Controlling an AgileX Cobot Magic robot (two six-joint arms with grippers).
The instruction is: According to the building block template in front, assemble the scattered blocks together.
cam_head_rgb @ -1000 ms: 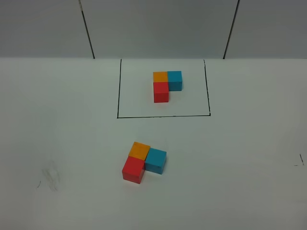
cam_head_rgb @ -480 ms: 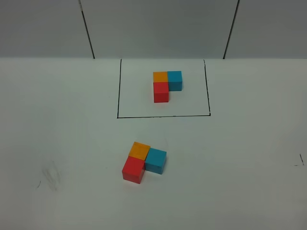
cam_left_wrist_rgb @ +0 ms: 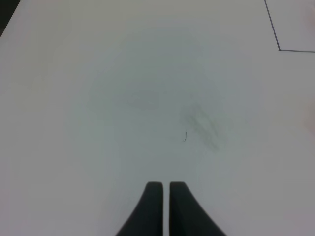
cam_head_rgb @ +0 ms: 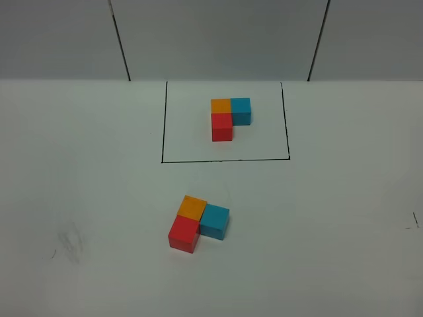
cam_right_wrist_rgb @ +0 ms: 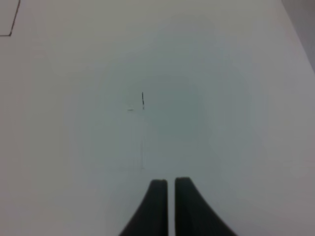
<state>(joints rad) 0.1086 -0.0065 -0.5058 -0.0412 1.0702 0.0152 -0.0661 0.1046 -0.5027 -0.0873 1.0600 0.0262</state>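
The building block template (cam_head_rgb: 228,115) stands inside the black-lined rectangle (cam_head_rgb: 162,132) at the back: orange at back left, blue to its right, red in front of orange. The scattered blocks sit together nearer the front: orange cube (cam_head_rgb: 192,206), red cube (cam_head_rgb: 184,233) in front of it, light blue cube (cam_head_rgb: 215,221) to the right, touching in a slightly turned L. Neither gripper shows in the exterior high view. My left gripper (cam_left_wrist_rgb: 165,188) and my right gripper (cam_right_wrist_rgb: 171,184) are shut and empty over bare table.
The white table (cam_head_rgb: 330,218) has a grey smudge at the front left (cam_head_rgb: 69,243) and small dark marks at the right edge (cam_head_rgb: 415,221). A grey panelled wall (cam_head_rgb: 218,39) stands behind the table.
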